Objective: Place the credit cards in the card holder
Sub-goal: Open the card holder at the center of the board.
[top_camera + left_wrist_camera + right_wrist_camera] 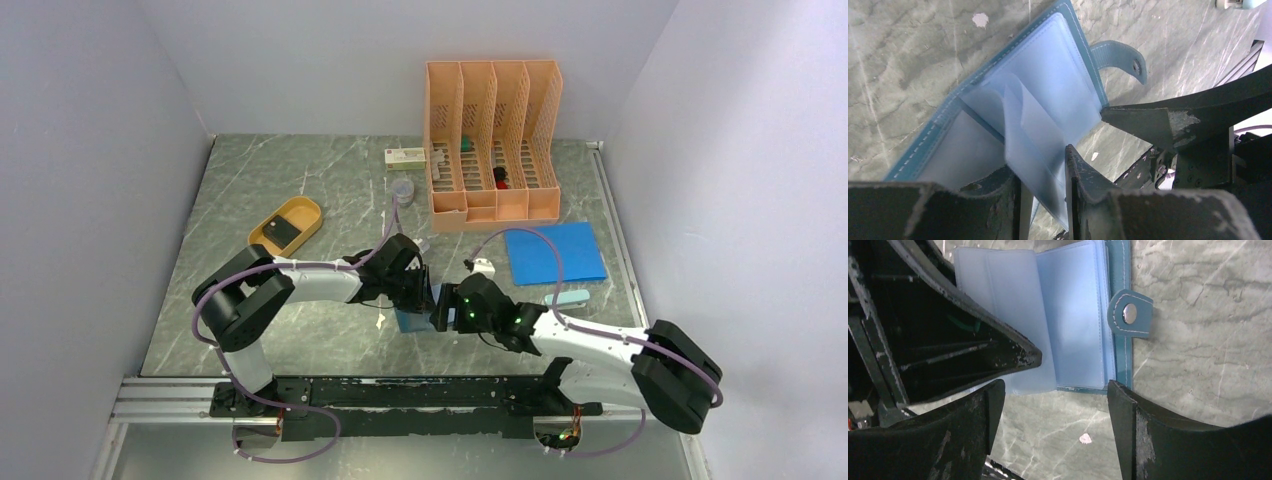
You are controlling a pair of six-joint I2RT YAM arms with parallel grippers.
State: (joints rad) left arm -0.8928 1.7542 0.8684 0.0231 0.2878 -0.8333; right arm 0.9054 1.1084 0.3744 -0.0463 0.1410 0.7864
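Note:
The teal card holder (1083, 60) lies open on the marble table, its snap tab (1131, 314) pointing out to one side. My left gripper (1040, 165) is partly open around one of its clear inner pocket leaves (1023, 130), which stands lifted between the fingers. My right gripper (1055, 390) is open just in front of the card holder (1073, 315), with the edge of the clear pockets between its fingers. From above, both grippers meet over the card holder (410, 322). One dark credit card (283, 230) lies in the orange oval tray (305, 212) at the left.
A peach file organizer (492, 140) stands at the back. A flat bright-blue sheet (555, 252) lies to the right, with a small white object (483, 267) and a pale bar (567, 298) near it. A white box (405, 157) sits by the organizer.

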